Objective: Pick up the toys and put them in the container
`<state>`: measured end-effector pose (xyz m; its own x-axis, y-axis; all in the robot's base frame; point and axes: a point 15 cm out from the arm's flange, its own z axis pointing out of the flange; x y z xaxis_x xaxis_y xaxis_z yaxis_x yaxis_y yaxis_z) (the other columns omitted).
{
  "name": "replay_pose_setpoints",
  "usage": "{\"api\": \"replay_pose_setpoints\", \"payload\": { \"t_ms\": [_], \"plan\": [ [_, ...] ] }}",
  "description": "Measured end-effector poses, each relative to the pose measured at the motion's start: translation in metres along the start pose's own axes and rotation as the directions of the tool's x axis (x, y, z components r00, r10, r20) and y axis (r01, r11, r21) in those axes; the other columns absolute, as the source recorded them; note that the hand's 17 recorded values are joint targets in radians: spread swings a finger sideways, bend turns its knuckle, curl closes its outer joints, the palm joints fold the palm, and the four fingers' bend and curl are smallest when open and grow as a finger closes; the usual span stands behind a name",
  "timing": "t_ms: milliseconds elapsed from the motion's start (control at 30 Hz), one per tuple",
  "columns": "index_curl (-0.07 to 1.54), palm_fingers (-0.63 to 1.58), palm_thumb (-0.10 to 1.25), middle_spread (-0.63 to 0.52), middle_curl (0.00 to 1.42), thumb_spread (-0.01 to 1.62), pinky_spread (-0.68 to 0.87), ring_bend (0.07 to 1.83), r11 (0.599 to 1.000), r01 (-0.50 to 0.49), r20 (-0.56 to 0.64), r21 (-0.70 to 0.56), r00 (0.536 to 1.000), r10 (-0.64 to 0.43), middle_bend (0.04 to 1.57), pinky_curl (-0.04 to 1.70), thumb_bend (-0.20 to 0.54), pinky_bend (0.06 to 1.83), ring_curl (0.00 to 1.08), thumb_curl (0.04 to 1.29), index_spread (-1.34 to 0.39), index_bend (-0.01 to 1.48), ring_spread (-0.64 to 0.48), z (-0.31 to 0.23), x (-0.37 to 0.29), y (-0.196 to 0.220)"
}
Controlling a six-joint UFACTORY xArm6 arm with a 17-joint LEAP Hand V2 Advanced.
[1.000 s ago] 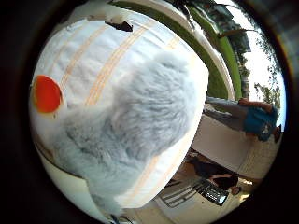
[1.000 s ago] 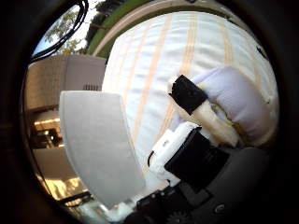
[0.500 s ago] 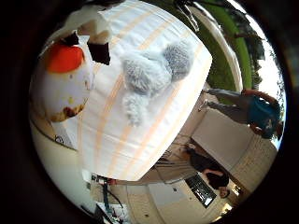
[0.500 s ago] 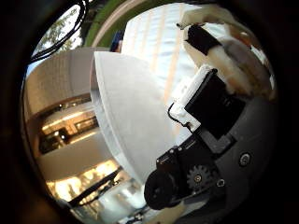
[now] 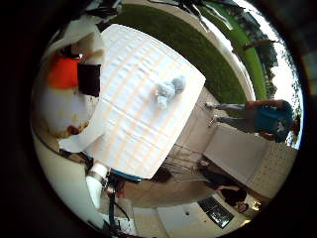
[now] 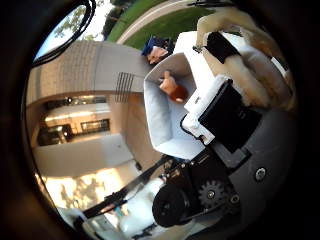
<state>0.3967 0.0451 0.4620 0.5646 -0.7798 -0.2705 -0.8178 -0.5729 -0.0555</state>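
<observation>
The robot hand (image 6: 235, 100) curls its fingers around a white plush toy with an orange patch (image 5: 64, 84), holding it close against the palm. A grey plush toy (image 5: 167, 90) lies on the striped cloth covering the desk (image 5: 133, 134). The white container (image 6: 165, 120) holds a small brown toy (image 6: 172, 87).

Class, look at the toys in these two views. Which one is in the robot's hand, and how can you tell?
The white plush with the orange patch: the hand's fingers curl round it close to the palm. The grey plush lies alone on the striped cloth, and a brownish toy already sits in the white container.
</observation>
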Motion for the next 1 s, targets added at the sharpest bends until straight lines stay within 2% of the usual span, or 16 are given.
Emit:
{"api": "replay_pose_setpoints", "payload": {
  "t_ms": [100, 200, 267, 433, 467, 500, 533, 567, 600, 633, 667, 733, 867, 1000],
  "plan": [
    [0.81, 0.96, 0.94, -0.14, 0.88, 1.17, 0.22, 1.43, 0.997, 0.077, 0.000, 0.019, 0.997, -0.077, 1.23, 0.88, 0.012, 1.43, 0.74, 0.68, -0.54, 0.82, -0.07, -0.008, -0.043, 0.003],
    [0.88, 0.93, 0.93, -0.15, 0.90, 1.18, 0.20, 1.46, 0.993, 0.119, 0.048, 0.000, 0.992, -0.119, 1.25, 0.90, -0.007, 1.45, 0.75, 0.69, -0.56, 0.81, -0.08, 0.010, -0.074, 0.011],
    [0.92, 0.90, 0.88, -0.15, 0.91, 1.18, 0.19, 1.47, 0.991, 0.132, 0.086, -0.019, 0.988, -0.130, 1.27, 0.91, -0.029, 1.46, 0.76, 0.69, -0.57, 0.82, -0.08, 0.028, -0.088, 0.016],
    [0.97, 0.84, 0.81, -0.13, 0.89, 1.22, 0.19, 1.44, 0.992, 0.126, 0.105, -0.001, 0.987, -0.125, 1.26, 0.92, -0.027, 1.39, 0.74, 0.66, -0.58, 0.80, -0.06, 0.077, -0.094, 0.005],
    [0.95, 0.81, 0.79, -0.10, 0.86, 1.23, 0.21, 1.38, 0.993, 0.122, 0.110, -0.006, 0.987, -0.120, 1.21, 0.90, -0.036, 1.39, 0.71, 0.63, -0.56, 0.75, -0.04, 0.092, -0.094, 0.004],
    [0.94, 0.69, 0.78, -0.09, 0.82, 1.23, 0.23, 1.35, 0.993, 0.118, 0.114, -0.012, 0.987, -0.116, 1.12, 0.89, -0.036, 1.39, 0.69, 0.62, -0.53, 0.66, -0.01, 0.107, -0.093, 0.003],
    [0.93, 0.42, 0.76, -0.09, 0.78, 1.23, 0.24, 1.33, 0.993, 0.116, 0.116, -0.021, 0.987, -0.113, 0.99, 0.89, -0.038, 1.40, 0.70, 0.60, -0.49, 0.57, 0.01, 0.123, -0.092, 0.002],
    [0.92, 0.29, 0.75, -0.08, 0.76, 1.22, 0.26, 1.31, 0.992, 0.120, 0.119, -0.032, 0.986, -0.115, 0.92, 0.90, -0.039, 1.40, 0.69, 0.59, -0.47, 0.53, 0.04, 0.134, -0.094, 0.003],
    [0.90, -0.03, 0.75, -0.06, 0.70, 1.22, 0.29, 1.21, 0.990, 0.131, 0.123, -0.048, 0.985, -0.124, 0.76, 0.89, -0.036, 1.32, 0.67, 0.58, -0.44, 0.51, 0.09, 0.144, -0.095, 0.004],
    [0.84, -0.20, 0.75, -0.04, 0.64, 1.21, 0.31, 1.05, 0.988, 0.137, 0.129, -0.065, 0.983, -0.128, 0.67, 0.83, -0.032, 1.21, 0.60, 0.57, -0.44, 0.49, 0.13, 0.151, -0.094, 0.005],
    [0.78, -0.27, 0.75, -0.02, 0.58, 1.20, 0.34, 0.89, 0.986, 0.144, 0.132, -0.080, 0.982, -0.133, 0.57, 0.77, -0.029, 1.11, 0.52, 0.56, -0.45, 0.47, 0.17, 0.157, -0.091, 0.004],
    [0.70, -0.32, 0.75, 0.01, 0.51, 1.19, 0.37, 0.71, 0.978, 0.176, 0.140, -0.112, 0.977, -0.160, 0.44, 0.69, -0.027, 0.98, 0.43, 0.55, -0.47, 0.40, 0.21, 0.167, -0.084, 0.004],
    [0.57, -0.19, 0.78, 0.04, 0.41, 1.15, 0.43, 0.53, 0.975, 0.186, 0.153, -0.125, 0.974, -0.166, 0.22, 0.56, -0.024, 0.79, 0.33, 0.52, -0.47, 0.22, 0.28, 0.174, -0.069, 0.004],
    [0.49, -0.11, 0.78, 0.05, 0.37, 1.13, 0.45, 0.44, 0.986, 0.152, 0.126, -0.075, 0.982, -0.142, 0.16, 0.49, -0.026, 0.68, 0.30, 0.51, -0.47, 0.16, 0.29, 0.157, -0.042, 0.001]
  ]
}}
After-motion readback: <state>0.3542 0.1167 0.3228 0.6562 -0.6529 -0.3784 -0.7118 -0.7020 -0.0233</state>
